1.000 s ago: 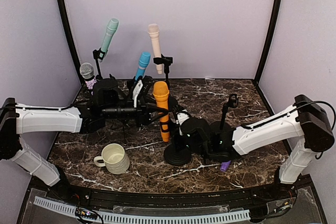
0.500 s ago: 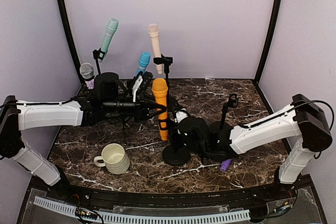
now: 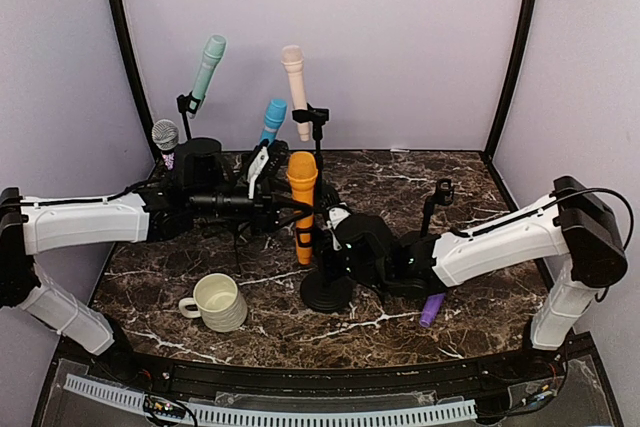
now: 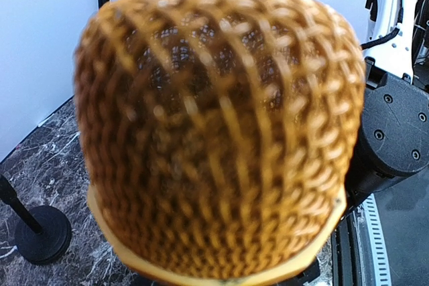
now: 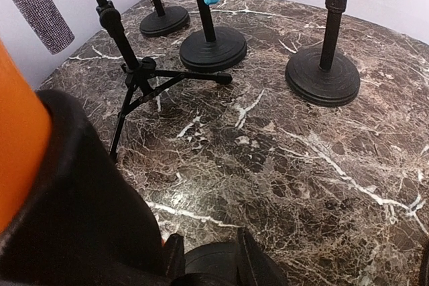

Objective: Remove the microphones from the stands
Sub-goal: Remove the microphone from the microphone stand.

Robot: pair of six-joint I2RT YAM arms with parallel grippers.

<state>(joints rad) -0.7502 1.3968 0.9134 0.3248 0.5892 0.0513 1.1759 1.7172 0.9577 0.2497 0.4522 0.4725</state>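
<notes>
The marble table (image 3: 480,197) fills the lower half of my overhead view, dark stone with white veins. Both arms reach to frame centre. The left arm (image 3: 80,224) comes in flat from the left edge, and the right arm (image 3: 500,242) comes from the right.

They meet at the stand (image 3: 325,293), a thin black pole on a round, heavy-looking disc base, just below centre. The orange mic (image 3: 302,192) sits in it at centre frame. Its long axis is close to upright, with the head on top.

The left gripper (image 3: 283,209) is the nearer one to the mic body. It approaches from the mic's left, level with the upper body, so I judge the mic must come off upward along its own axis. From overhead its jaws look partly closed around the body. The left wrist view hides its fingers behind the mic head, so I read this as a grip rather than seeing it plainly.

The right gripper (image 3: 330,245) sits lower, to the right of the pole. It looks nearly closed on the stand below the clip, bracing it.

Up close, the grille (image 4: 214,132) is a domed woven wire mesh, painted orange, with dark foam behind it and a smooth ring (image 4: 221,276) at its lower edge. In the right wrist view the clip (image 5: 80,219) is matte black plastic at lower left, with a sliver of smooth orange body above it.
</notes>
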